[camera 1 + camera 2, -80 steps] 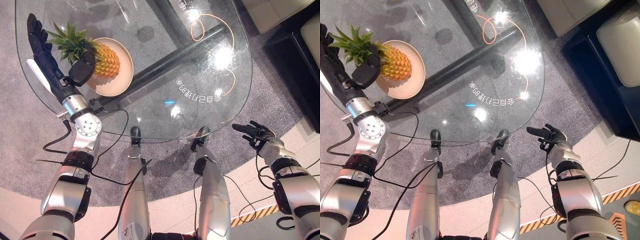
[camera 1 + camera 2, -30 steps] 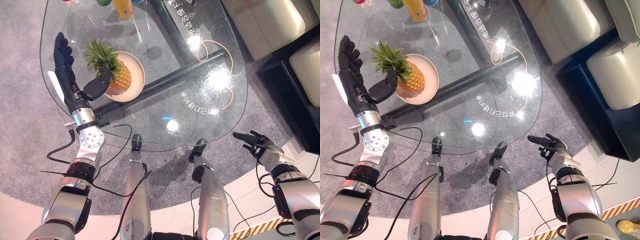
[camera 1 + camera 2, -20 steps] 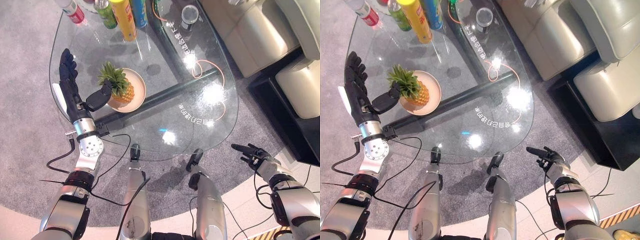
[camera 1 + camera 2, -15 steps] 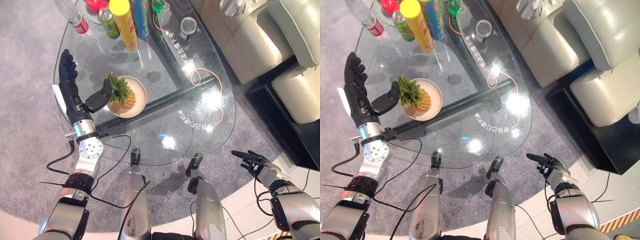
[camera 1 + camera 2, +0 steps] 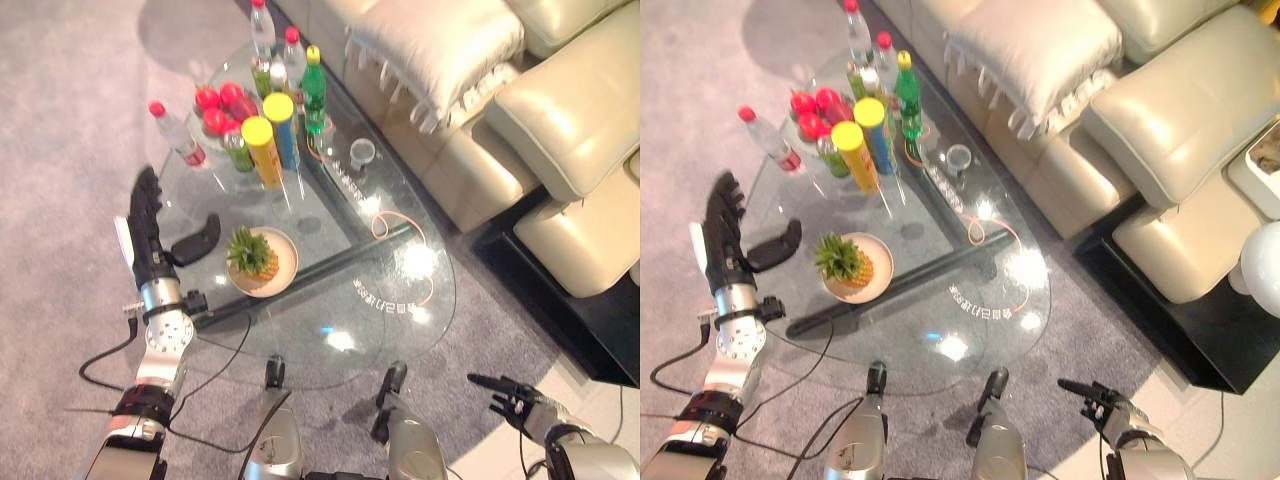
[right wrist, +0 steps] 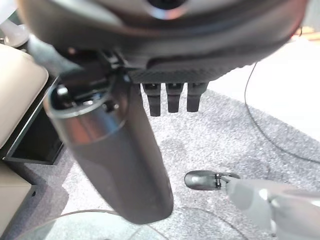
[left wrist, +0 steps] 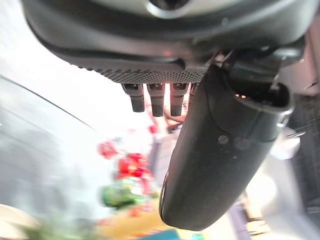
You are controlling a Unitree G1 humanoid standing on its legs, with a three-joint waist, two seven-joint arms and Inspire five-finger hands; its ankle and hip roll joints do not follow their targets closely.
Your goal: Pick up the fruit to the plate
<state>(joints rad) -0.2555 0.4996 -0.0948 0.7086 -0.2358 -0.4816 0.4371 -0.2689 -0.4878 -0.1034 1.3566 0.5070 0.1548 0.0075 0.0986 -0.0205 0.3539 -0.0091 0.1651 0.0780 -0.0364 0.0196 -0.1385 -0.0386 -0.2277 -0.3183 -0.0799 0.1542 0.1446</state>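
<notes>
Small yellow pineapple with a green leafy crown lies on the round beige plate, near the robot's edge of the oval clear-glass table. Left hand hovers over the table's left side, fingers straight, thumb spread toward the plate, holding nothing; a clear gap separates thumb tip from fruit. A second ago that thumb was right against the pineapple's side, and the hand, already open then, has since mostly risen. Much of the apparent shift is the camera lifting: the view now takes in the table's far end, with two tall yellow-lidded cans, green and clear plastic bottles, red round fruits, a small clear glass cup, and a cream leather sofa with a fringed cushion beyond. Right hand hangs low off the table's near right edge, fingers loosely extended, empty, idle as before. Judgement: fruit on plate and hand open, so the placing looks complete; only pulling the arm back seems left.
</notes>
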